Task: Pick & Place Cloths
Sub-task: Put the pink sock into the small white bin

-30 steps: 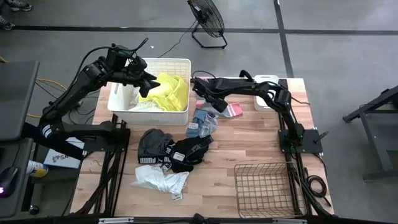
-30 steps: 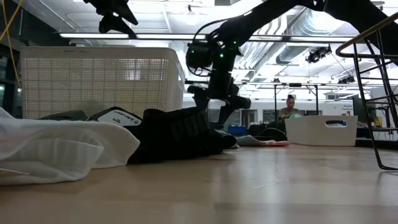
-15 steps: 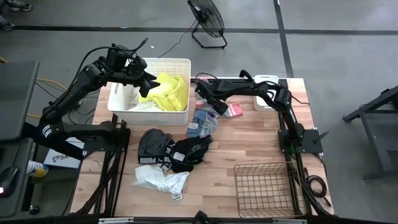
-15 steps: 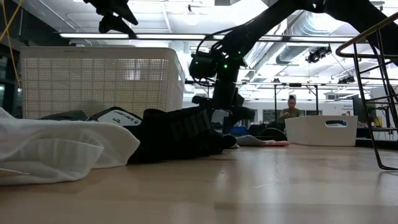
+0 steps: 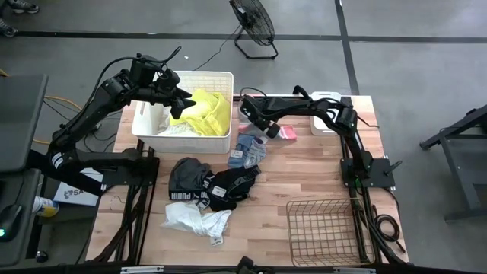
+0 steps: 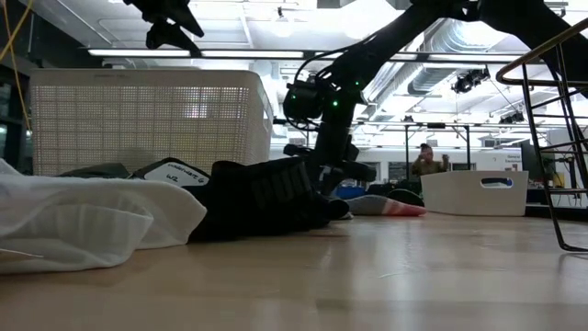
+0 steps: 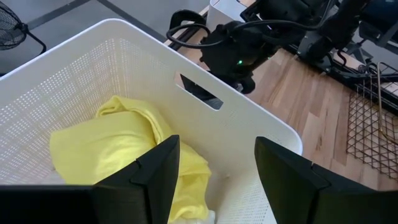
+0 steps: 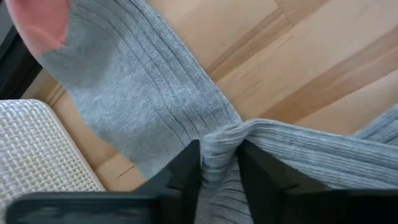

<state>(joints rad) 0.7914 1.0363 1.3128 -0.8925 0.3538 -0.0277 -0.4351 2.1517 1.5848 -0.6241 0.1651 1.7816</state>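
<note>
So the right tool (image 8: 219,163) is down on the tabletop (image 5: 312,171) just to the right of the white tub (image 5: 183,135), and it's pinching a fold of the ribbed grey sock (image 8: 149,99). In the right wrist view you can see the fabric bunched up between the two dark fingers (image 8: 180,171), so it's clamped on that sock, which has a pink toe end. From above, the right tool (image 5: 268,131) sits right over the little pile of grey-blue socks (image 5: 247,150) beside the tub's front corner. The left tool (image 7: 214,165) hovers above the tub with its fingers spread apart and nothing between them, looking down at the neon yellow cloth (image 7: 118,146) that's lying inside. In the high view the left tool (image 5: 176,100) is over the tub's left half, with the yellow cloth (image 5: 207,110) filling the right half on top of something white. The rest of the laundry sits on the tabletop: the black cloths with white print (image 5: 209,185) heaped in the middle and the big white cloth (image 5: 194,221) nearer the front edge, touching them. The brown wire basket (image 5: 321,228) stands at the front right corner, well apart from it all. There's a smaller white bin (image 5: 323,122) at the back right, and a person (image 6: 424,164) way off in the room behind.
</note>
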